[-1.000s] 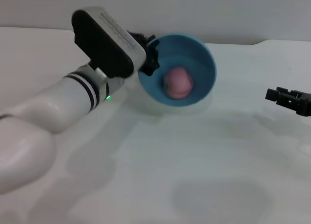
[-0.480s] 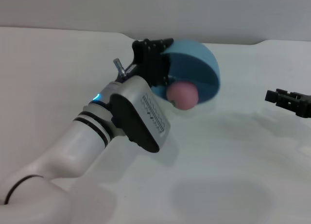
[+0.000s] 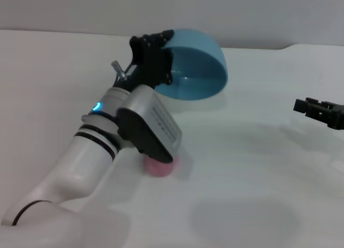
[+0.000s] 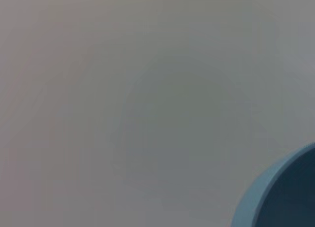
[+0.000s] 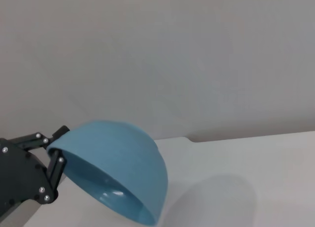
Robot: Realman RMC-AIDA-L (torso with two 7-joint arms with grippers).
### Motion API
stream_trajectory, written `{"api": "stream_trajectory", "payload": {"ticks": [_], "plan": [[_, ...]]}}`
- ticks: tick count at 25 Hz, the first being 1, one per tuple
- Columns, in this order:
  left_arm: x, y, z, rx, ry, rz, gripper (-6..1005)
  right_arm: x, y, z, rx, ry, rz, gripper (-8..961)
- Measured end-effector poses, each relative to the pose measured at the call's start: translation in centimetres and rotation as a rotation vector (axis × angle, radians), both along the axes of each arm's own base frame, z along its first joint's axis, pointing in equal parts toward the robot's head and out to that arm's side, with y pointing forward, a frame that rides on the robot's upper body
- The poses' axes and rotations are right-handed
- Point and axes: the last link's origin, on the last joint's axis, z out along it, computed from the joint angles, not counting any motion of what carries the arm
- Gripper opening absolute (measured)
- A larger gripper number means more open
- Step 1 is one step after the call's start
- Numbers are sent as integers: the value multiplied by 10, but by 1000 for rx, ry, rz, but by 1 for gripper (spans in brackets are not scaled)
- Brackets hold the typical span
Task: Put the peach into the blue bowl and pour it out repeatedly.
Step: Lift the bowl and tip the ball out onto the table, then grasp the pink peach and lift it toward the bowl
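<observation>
Because your left gripper, jaws clamped on the rim, holds the bowl tipped mouth-down to empty it, the peach lies on the table well clear of the bowl, partly hidden under your left arm; your right gripper idles far from the bowl, jaws unreadable.

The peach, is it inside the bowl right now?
No, the peach lies on the table beside the left arm, while the left gripper holds the empty, tipped bowl farther back.
</observation>
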Motion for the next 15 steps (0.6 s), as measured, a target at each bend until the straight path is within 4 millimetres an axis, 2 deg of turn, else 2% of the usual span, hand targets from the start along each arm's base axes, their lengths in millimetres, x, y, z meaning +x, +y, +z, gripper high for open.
{"api": "stream_trajectory", "payload": {"ticks": [4,8,11,15], "plan": [[1,8,7,10,-141,96,0,-3,2,-1,-8,-1,12,451],[1,25,17,-39,-331,269,-1,-9,4,-6,-24,-4,35,452],[-2,37,21,-131,-434,389,-1,-17,7,-13,-55,-11,63,453],[-14,57,38,-333,-637,569,-1,-27,11,-24,-102,-27,107,452]]}}
